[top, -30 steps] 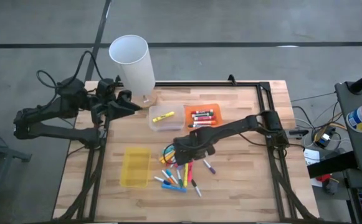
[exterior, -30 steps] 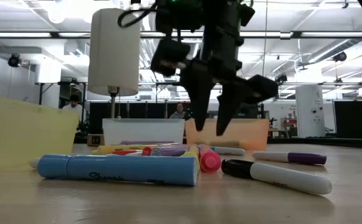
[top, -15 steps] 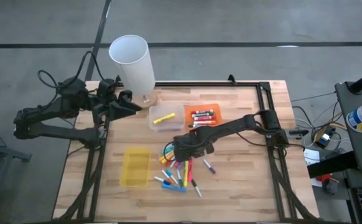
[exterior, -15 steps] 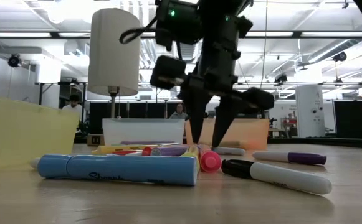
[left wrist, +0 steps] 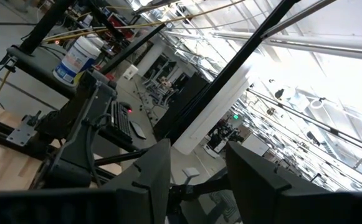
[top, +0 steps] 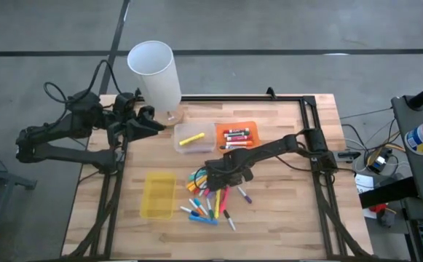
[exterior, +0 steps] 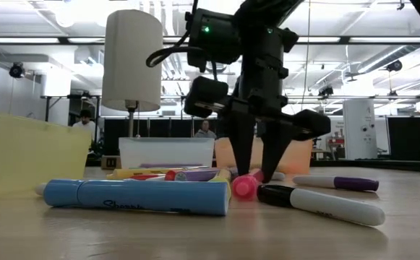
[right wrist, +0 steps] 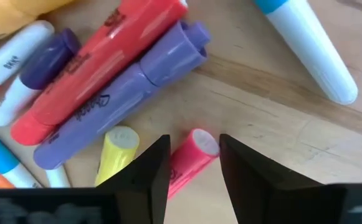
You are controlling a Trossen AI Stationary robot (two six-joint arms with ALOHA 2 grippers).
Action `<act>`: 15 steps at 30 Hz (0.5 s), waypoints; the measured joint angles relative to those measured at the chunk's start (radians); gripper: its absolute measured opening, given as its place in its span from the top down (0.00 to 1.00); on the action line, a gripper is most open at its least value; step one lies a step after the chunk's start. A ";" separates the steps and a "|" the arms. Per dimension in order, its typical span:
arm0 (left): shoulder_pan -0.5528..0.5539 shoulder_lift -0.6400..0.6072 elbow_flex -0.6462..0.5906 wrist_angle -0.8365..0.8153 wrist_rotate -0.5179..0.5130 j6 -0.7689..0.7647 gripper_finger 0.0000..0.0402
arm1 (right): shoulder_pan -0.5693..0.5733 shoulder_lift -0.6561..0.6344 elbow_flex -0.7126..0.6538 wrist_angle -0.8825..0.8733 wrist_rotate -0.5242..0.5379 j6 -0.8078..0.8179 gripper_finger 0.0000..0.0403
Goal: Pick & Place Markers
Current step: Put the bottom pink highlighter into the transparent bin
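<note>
**Right gripper down over pink marker in the pile**

Right gripper (top: pixel 210 177) low over the marker pile (top: pixel 210 198) at mid table, fingers spread, nothing pinched yet. In the right wrist view, pink marker (right wrist: pixel 190 157) sitting in the gap between the two fingertips (right wrist: pixel 151 169), cap end toward the camera's far side, body running back under the wrist, so long axis roughly along the view direction, across the closing line of the jaws. Yellow marker (right wrist: pixel 114 153) just beside it, touching or nearly so; purple marker (right wrist: pixel 121 90) and red marker (right wrist: pixel 86 68) lying side by side farther out, well clear of the fingers. From the low view, fingertips close to the table top, straddling the pink cap (exterior: pixel 243 187); contact with wood cannot be told. Likely next: short drop, then squeeze on pink; risk of nipping the yellow neighbour too. Left gripper (top: pixel 155 125) parked at the table's far left corner by the white cylinder (top: pixel 155 70), fingers apart, holding nothing, much farther from the pile. Clear tray (top: pixel 194 137) with one yellow marker and orange tray (top: pixel 237 134) beyond the pile, yellow tray (top: pixel 158 194) beside it
</note>
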 joint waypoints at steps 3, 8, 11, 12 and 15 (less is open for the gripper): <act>0.000 0.000 0.000 0.000 0.000 0.001 0.63 | 0.000 -0.002 -0.014 0.017 -0.005 -0.005 0.70; 0.000 0.000 0.000 -0.001 -0.001 0.002 0.63 | -0.001 -0.003 -0.017 0.022 0.014 -0.052 0.74; 0.000 0.002 0.000 -0.001 -0.002 0.007 0.63 | -0.002 -0.003 -0.018 0.027 0.023 -0.071 0.78; 0.000 0.003 0.000 -0.001 -0.002 0.007 0.63 | -0.003 -0.003 -0.018 0.033 0.025 -0.081 0.79; 0.000 0.009 0.000 -0.003 -0.002 0.007 0.63 | -0.003 -0.003 -0.018 0.041 0.046 -0.111 0.79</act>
